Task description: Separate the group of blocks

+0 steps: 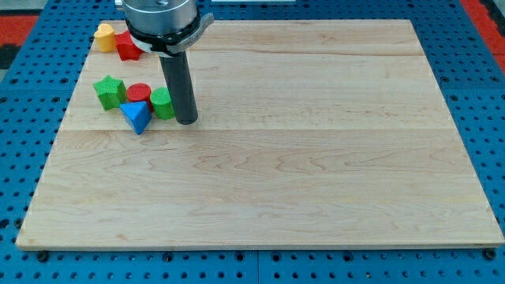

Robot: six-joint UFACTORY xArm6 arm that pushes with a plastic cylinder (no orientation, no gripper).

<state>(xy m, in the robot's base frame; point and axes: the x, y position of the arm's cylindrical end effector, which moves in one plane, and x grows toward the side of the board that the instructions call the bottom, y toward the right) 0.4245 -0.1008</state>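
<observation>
A tight group of blocks sits at the view's upper left of the wooden board (316,158): a green star-like block (110,91), a red cylinder (139,92), a green cylinder-like block (162,103) and a blue triangular block (136,117). The red, green and blue ones touch each other; the green star stands just left of them. My tip (186,121) rests on the board just right of the green cylinder-like block, very close to or touching it.
A yellow block (104,36) and a red block (127,46) lie together near the board's top-left corner, partly under the arm's round metal head (162,20). Blue perforated table surrounds the board.
</observation>
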